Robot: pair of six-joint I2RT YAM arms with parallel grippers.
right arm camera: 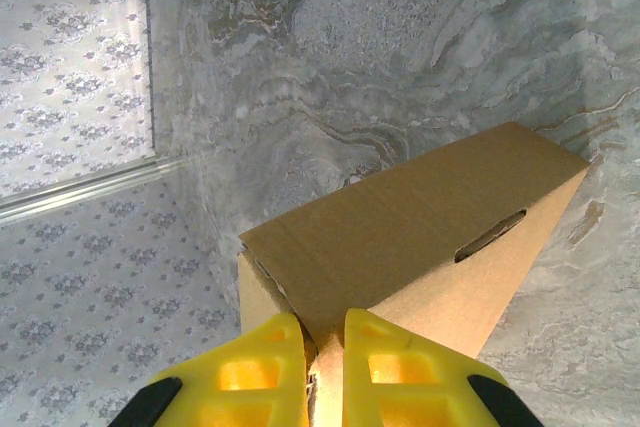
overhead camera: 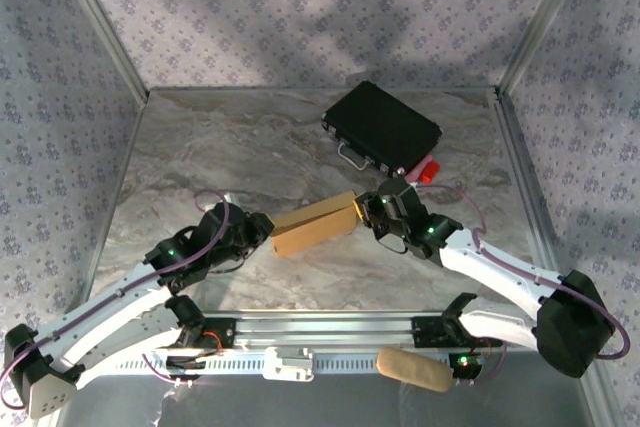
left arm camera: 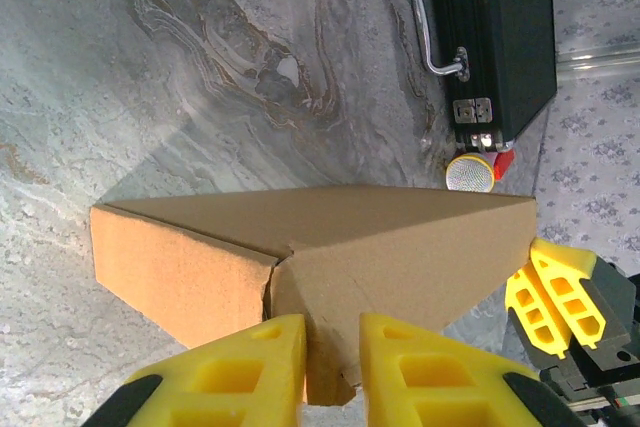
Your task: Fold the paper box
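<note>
The marble table (overhead camera: 200, 157) takes up the middle of the top view, with a black case (overhead camera: 382, 127) at upper centre right. Just below centre the paper box (overhead camera: 312, 227) lies slanted between the two arms. It is already raised into a long, closed-looking block, so I judge most of the folding done. The left gripper (overhead camera: 267, 235) is at the box's lower left end, and its wrist view shows cardboard between the yellow fingers (left arm camera: 250, 367), which are still apart. The right gripper (overhead camera: 362, 209) has its fingers nearly together on a thin edge at the upper right end. A flap seam (left arm camera: 275, 262) shows at centre left of the left wrist view. An open slot (right arm camera: 490, 235) sits right of centre in the right wrist view. Whether the end flaps are tucked cannot be made out, and they likely remain.
</note>
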